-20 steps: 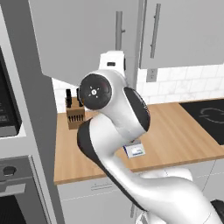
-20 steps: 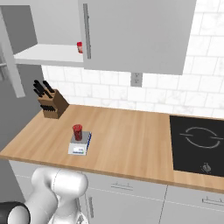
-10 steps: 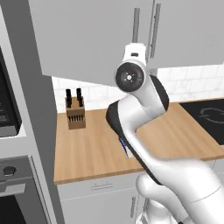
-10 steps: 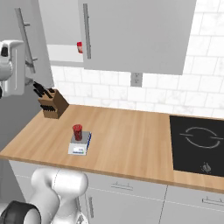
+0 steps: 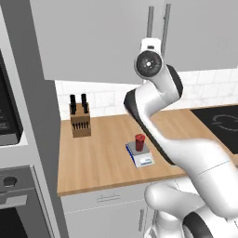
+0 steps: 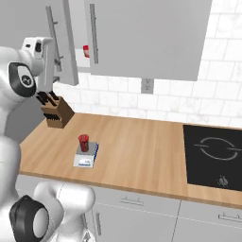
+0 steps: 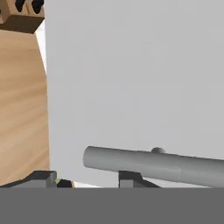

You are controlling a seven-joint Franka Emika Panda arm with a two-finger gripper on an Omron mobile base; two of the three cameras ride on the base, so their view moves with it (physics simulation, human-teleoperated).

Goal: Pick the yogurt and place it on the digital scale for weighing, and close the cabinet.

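Note:
The yogurt (image 5: 140, 141) (image 6: 83, 142), a small dark red cup, stands upright on the digital scale (image 5: 142, 159) (image 6: 85, 158) near the counter's front. My arm reaches up to the cabinet (image 5: 93, 37) (image 6: 142, 38). The cabinet's left door (image 6: 66, 52) (image 7: 131, 78) stands partly ajar, with the hand pressed against its outer face. My gripper (image 7: 87, 183) is open and holds nothing. Its fingertips (image 7: 129, 178) sit just below the door's bar handle (image 7: 153, 164) (image 6: 53, 35).
A brighter red cup (image 6: 86, 50) shows inside the cabinet through the gap. A knife block (image 5: 80, 122) (image 6: 57, 115) stands at the counter's back left. A black cooktop (image 6: 215, 156) lies to the right, and an oven column (image 5: 18, 139) rises at the left.
The arm has moved along with the left cabinet door, pushing it. The door has turned from wide open to nearly closed. The yogurt and scale have not moved.

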